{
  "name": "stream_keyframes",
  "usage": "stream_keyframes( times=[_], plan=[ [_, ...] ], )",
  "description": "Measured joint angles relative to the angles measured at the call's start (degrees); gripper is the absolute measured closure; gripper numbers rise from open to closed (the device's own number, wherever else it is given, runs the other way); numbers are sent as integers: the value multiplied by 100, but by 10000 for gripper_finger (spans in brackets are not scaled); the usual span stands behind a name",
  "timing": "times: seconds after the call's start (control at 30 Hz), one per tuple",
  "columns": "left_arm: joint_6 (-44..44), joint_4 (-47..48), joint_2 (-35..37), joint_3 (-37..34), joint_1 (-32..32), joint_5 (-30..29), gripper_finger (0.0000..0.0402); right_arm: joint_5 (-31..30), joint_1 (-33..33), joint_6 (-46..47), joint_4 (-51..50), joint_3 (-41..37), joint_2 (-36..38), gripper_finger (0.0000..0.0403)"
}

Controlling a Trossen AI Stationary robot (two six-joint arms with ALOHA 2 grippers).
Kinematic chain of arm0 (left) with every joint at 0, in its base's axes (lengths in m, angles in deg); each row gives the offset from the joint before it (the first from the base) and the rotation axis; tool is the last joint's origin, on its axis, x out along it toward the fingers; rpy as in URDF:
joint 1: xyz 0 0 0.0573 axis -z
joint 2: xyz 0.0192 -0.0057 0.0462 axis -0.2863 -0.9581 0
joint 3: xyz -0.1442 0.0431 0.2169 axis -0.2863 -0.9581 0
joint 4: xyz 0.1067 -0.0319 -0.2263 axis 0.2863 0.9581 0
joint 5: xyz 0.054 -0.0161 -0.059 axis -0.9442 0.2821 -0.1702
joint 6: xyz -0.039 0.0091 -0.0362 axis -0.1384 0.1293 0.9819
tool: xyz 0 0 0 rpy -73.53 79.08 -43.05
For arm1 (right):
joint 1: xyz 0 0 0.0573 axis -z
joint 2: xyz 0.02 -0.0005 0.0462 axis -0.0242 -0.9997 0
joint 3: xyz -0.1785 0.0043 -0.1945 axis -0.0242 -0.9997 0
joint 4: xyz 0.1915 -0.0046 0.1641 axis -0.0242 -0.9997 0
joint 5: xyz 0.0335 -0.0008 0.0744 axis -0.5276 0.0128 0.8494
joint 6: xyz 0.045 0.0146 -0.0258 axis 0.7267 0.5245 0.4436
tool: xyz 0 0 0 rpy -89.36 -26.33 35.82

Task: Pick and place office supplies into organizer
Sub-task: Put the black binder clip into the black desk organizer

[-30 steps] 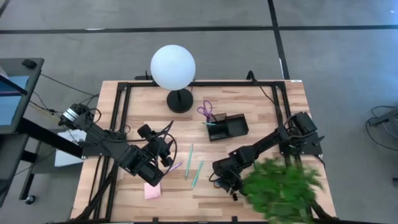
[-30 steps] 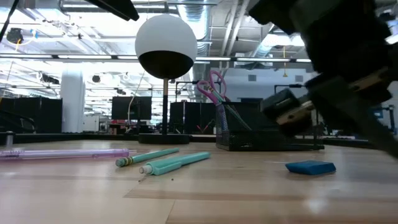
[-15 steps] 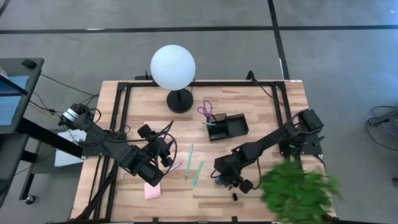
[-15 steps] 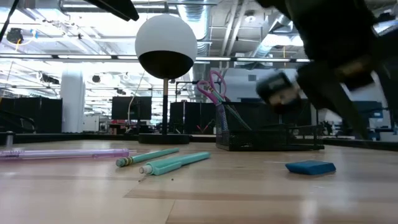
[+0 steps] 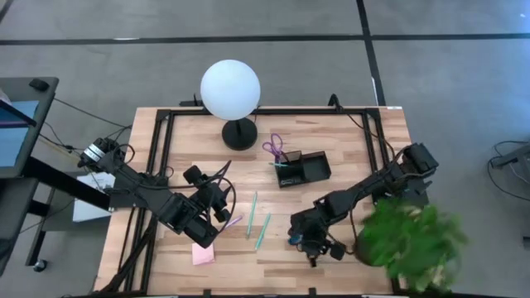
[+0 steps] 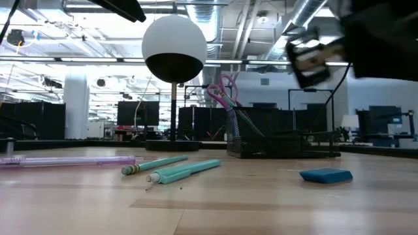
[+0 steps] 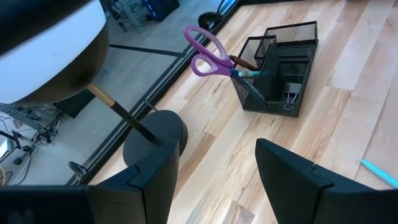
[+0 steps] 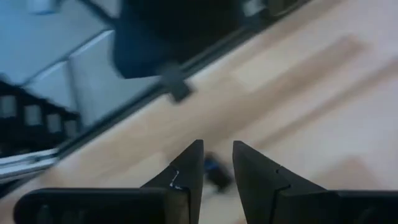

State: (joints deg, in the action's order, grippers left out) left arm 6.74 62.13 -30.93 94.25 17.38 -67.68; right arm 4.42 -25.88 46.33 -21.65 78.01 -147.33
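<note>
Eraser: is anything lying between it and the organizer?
Nothing visible does. The eraser lies on bare wood, with a clear stretch of table up to the organizer. The right gripper hangs above that stretch, off the table. The pens lie off to one side.

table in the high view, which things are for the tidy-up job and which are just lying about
For the job:
black mesh organizer
purple-handled scissors, standing in it
two teal pens
purple pen
pink sticky-note pad
blue eraser

Lying about:
white globe lamp on its round black base
green leafy plant, at the table's right front corner
</note>
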Motion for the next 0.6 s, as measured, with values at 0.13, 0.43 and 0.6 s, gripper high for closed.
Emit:
stream_keyframes(
  times=[0.13, 0.43, 0.6],
  plan=[
    [0, 0, 0, 0, 0, -2, 191, 307, -148, 41, -105, 8, -300, 322],
    [2, -4, 0, 0, 0, -2, 191, 313, -198, 194, -57, 24, -929, 322],
    [4, -20, 0, 0, 0, -4, 191, 67, -53, 192, -44, 68, -916, 322]
  ],
)
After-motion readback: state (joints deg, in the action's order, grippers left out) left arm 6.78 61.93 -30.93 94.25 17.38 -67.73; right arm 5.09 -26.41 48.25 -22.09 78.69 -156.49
